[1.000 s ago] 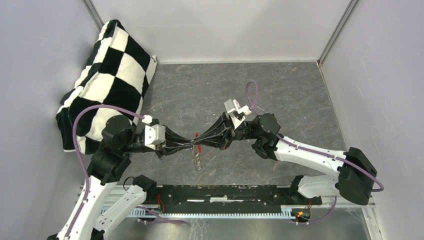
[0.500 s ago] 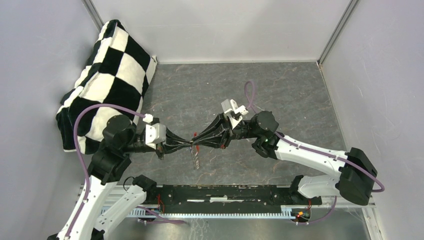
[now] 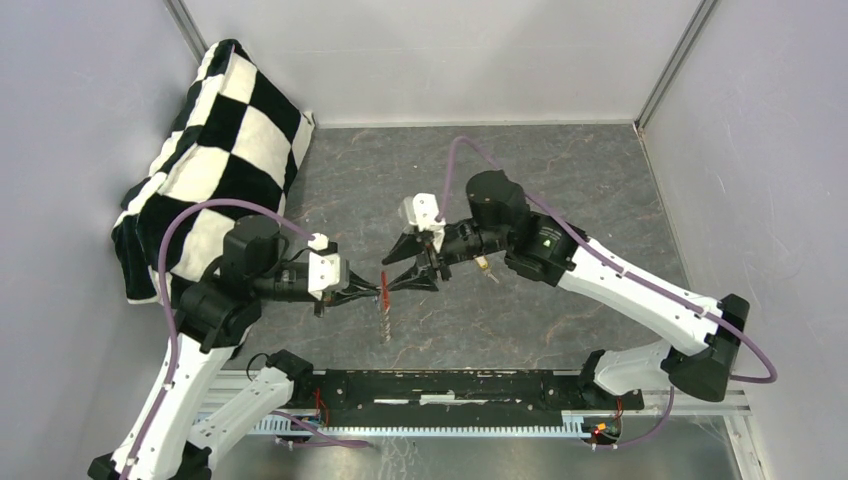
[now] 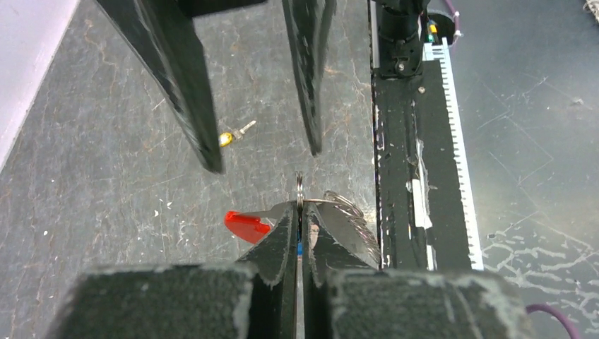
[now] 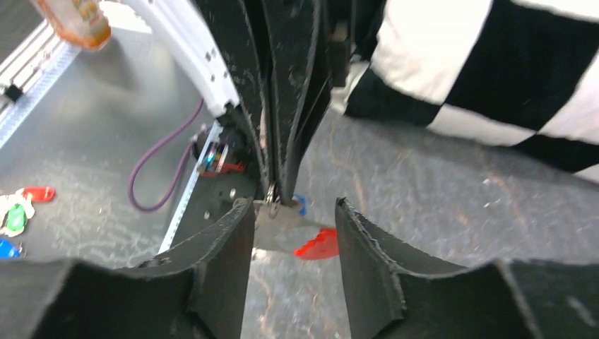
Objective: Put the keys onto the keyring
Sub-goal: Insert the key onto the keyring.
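Upper left of the top view is blocked by the checkered cushion (image 3: 215,150). Mid-frame is crowded by the left gripper (image 3: 376,291), pinched on the keyring (image 3: 384,298), with the spread right gripper (image 3: 390,276) just beside. Passage is offered over the floor (image 3: 580,180) at upper right. The bottom edge is barred by the black rail (image 3: 450,385).

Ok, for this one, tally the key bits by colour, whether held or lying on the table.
Red: 2, the keyring at the tips of the left gripper and one lying on the table.
Blue: 2, a key cap glimpsed in the same grip and one lying on the table.
Green and white: 1, lying on the table.
Yellow: 1, a capped key lying on the table.
Bare grey metal: 1, a piece hanging below the grip.
Total: 7.
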### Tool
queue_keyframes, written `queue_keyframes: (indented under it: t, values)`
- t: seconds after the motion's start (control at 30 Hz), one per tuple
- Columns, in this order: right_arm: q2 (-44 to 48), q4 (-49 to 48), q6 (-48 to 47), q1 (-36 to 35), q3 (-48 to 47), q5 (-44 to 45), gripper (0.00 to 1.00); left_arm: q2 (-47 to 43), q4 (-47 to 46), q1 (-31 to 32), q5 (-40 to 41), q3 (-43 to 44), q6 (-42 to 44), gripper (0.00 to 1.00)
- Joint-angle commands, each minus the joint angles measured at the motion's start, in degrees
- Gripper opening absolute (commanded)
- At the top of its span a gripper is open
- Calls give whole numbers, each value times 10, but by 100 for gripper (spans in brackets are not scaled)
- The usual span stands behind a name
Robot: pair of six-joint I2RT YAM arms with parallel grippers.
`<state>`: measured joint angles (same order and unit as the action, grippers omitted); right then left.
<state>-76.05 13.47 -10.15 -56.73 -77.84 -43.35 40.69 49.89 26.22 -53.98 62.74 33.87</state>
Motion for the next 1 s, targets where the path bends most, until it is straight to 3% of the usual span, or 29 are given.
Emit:
queue_keyframes:
  t: [0.0,0.8,0.9,0.97]
  values:
    - [-21,122,-65,-23,-49,17,49,19,63,1,13,37,88,2]
    - [-64,69,-28,-40,-65,29,37,19,79,1,-1,32,109,2]
    - [-71,73,-28,-41,-73,24,32,19,78,1,-1,31,110,2]
    - [-76,79,-31,-42,-80,19,23,18,79,1,-2,31,110,2]
